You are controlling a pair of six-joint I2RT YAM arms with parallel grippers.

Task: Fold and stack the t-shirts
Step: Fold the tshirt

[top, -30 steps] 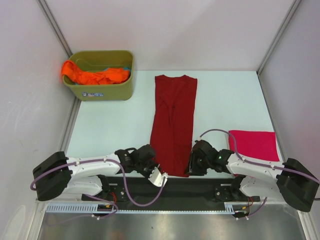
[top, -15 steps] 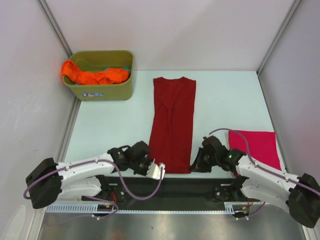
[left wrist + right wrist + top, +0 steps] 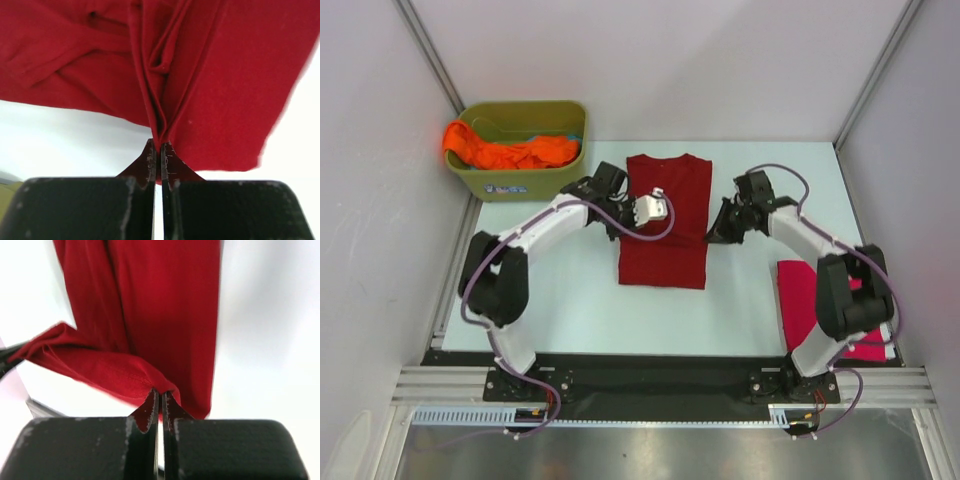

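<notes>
jaws on both your arms are clamped shut on the dark red t-shirt (image 3: 665, 255): the left jaws pinch a bunched fold, the right jaws a hemmed edge. it lies mid-bench between your arms. the pink t-shirt (image 3: 807, 285) lies right; the orange t-shirt (image 3: 510, 152) fills the green tub (image 3: 525, 183).

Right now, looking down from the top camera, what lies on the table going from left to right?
Olive-green tub → dark red t-shirt → magenta-pink t-shirt.
</notes>
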